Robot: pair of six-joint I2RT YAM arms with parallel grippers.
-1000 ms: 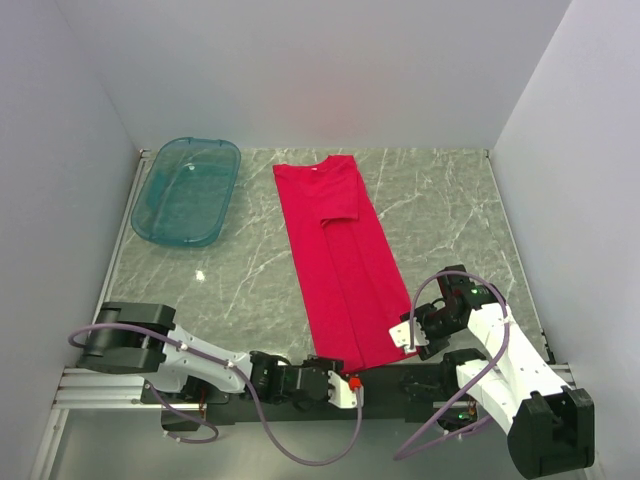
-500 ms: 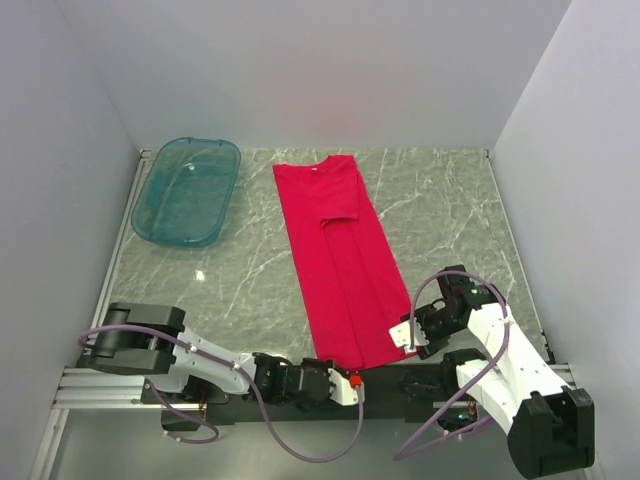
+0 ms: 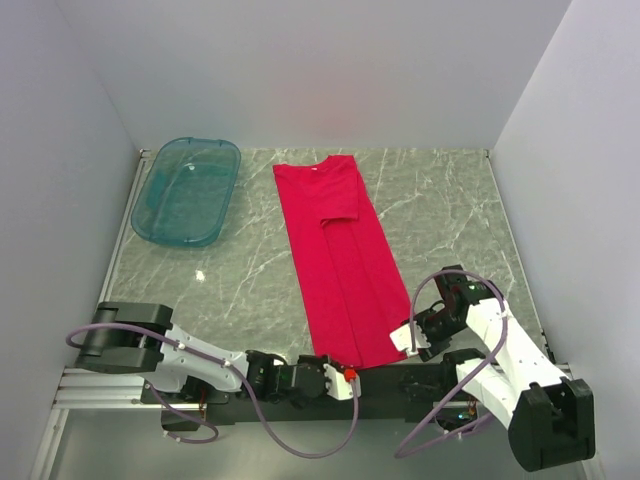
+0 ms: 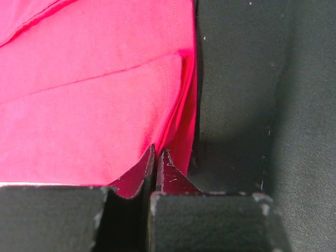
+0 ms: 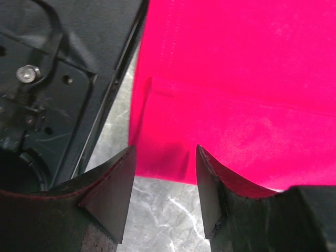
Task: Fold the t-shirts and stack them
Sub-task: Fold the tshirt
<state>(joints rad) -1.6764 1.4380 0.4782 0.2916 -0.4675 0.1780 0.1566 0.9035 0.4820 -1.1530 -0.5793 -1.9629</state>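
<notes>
The red t-shirt point(image 3: 338, 260) lies as a long folded strip down the table's middle, collar far, hem near. My left gripper point(image 3: 350, 375) is at the hem's near left corner, jaws shut on the cloth edge point(image 4: 178, 126) over the black base rail. My right gripper point(image 3: 403, 338) is open beside the hem's near right corner; in the right wrist view the red fabric's corner lies between the spread fingertips, with bare marble only on the near side of the hem.
A translucent teal plastic tub point(image 3: 187, 190) stands at the far left. White walls enclose the table on three sides. The black base rail point(image 3: 390, 385) runs along the near edge under the shirt's hem.
The left arm has shifted slightly along the near rail, staying at the hem corner. The right gripper has edged a little nearer the hem's right corner.
</notes>
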